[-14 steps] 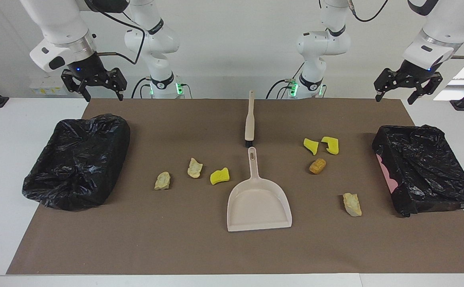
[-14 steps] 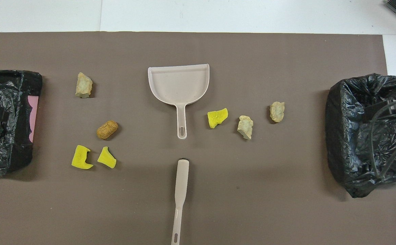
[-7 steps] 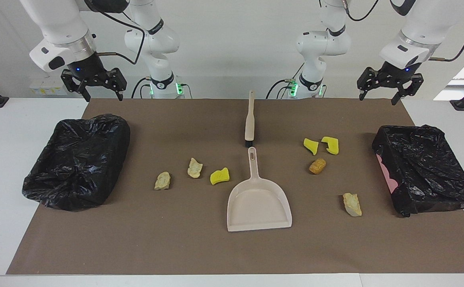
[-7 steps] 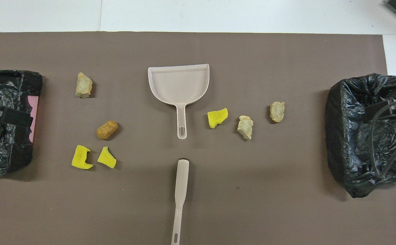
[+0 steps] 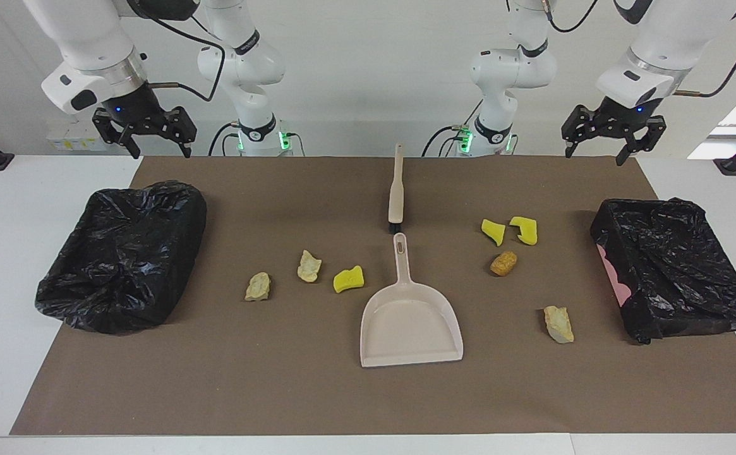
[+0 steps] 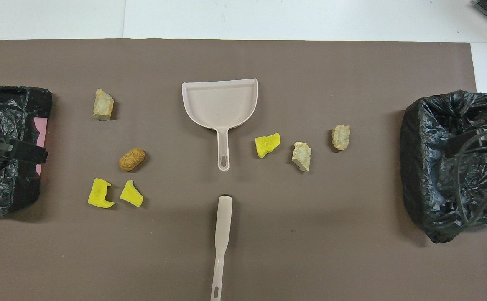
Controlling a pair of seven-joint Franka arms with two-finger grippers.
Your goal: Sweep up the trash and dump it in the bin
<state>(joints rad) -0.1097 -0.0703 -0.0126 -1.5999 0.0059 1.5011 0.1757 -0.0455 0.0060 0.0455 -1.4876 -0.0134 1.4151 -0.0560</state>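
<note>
I judge the trash (image 5: pixel 503 263), seven light crumbly lumps scattered on the worktop (image 5: pixel 317 392) either side of the dustpan (image 5: pixel 410 322), best swept with the brush (image 5: pixel 396 193), taken by its handle; left claw (image 5: pixel 608 138) and right claw (image 5: pixel 143 129) hang released.

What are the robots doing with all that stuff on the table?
They're about to tidy up, but nothing is being touched yet. The left claw and the right claw both hang open and empty, up in the air at either end of the mat. Seven bits of trash lie scattered around a dustpan. A brush lies just nearer the robots than the dustpan. A bin lined with a black bag waits at each end.
</note>
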